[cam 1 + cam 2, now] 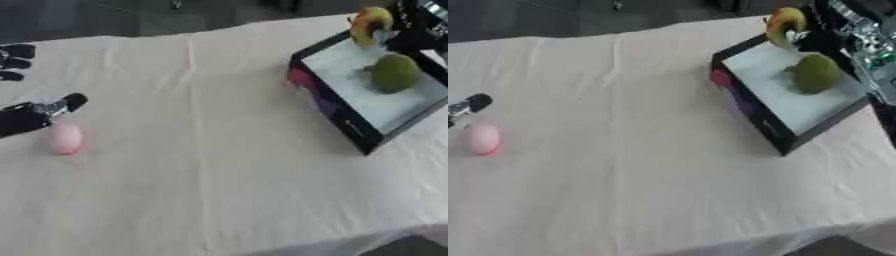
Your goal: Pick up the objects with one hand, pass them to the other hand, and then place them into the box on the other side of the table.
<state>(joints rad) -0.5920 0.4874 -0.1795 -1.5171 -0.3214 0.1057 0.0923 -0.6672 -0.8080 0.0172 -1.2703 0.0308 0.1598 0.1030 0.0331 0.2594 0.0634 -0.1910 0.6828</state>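
Observation:
A black box (pixel 348 125) with a pale floor stands at the right of the table, and a round green fruit (pixel 394 73) lies inside it. Over the box's far corner my right hand (pixel 409 31) is shut on a yellow and red fruit (pixel 370 24), which hangs just above the rim. At the left, a pink egg-shaped object (pixel 64 138) lies on the white cloth. My left hand (pixel 21 120) comes in from the left edge, open, its thumb tip just above and beside the pink object without touching it.
The white cloth (pixel 201 150) covers the whole table between the pink object and the box. The far edge runs along the top against a dark floor. The near edge cuts across the lower right corner.

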